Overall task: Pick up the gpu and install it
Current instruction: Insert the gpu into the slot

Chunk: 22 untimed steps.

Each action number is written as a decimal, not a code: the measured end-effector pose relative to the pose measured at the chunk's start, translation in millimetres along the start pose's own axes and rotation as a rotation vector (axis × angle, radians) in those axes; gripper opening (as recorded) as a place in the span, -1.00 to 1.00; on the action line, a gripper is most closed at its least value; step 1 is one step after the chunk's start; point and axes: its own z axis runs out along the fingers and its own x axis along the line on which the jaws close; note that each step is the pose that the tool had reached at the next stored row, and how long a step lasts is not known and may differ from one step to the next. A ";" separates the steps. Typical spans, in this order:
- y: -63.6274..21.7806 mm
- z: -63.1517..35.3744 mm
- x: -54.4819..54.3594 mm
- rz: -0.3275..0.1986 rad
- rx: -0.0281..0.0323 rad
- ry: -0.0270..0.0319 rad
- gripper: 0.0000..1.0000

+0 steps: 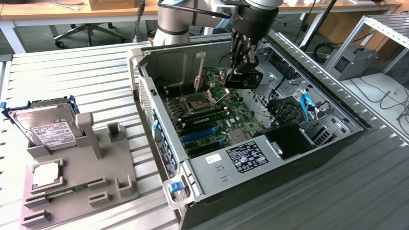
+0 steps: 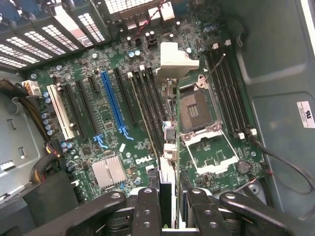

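We see the gripper [image 1: 244, 64] inside the open computer case [image 1: 191, 177], hanging over the motherboard [image 1: 211, 112]. Its fingers [image 2: 147, 209] are closed on the gpu [image 2: 170, 147], which they carry edge-on, so in the wrist view the card reads as a thin vertical strip with its pale metal bracket [image 2: 177, 61] at the far end. In the exterior view the card [image 1: 244, 79] shows as a dark block just below the fingertips, clear of the board surface.

From the card, the open CPU socket [image 2: 194, 108] lies at about 3 o'clock in the wrist view, with memory slots [image 2: 229, 88] beyond it. The blue expansion slot [image 2: 112, 105] and the white slot [image 2: 61, 110] sit at about 9 o'clock, well apart from the card's lower edge. A finned silver heatsink [image 2: 109, 171] stands near the blue slot's near end.

In the exterior view the case walls ring the working room: the rear wall at 12 o'clock from the gripper, the drive bay and black power supply [image 1: 290, 141] at about 5 o'clock, cables [image 1: 307, 108] at 4 o'clock. The space straight above the motherboard is open.

Outside the case, at 8 o'clock, a grey fixture tray [image 1: 96, 177] holds a hard drive [image 1: 45, 124] upright at its far edge and a memory stick [image 1: 67, 190] lying flat.
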 end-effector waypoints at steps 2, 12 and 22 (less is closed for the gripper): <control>0.0 0.0 0.0 -0.008 -0.0002 0.0001 -0.48; 0.0 0.1 0.0 -0.045 -0.0012 0.0007 -0.48; 0.0 0.1 0.0 -0.090 -0.0023 0.0015 -0.48</control>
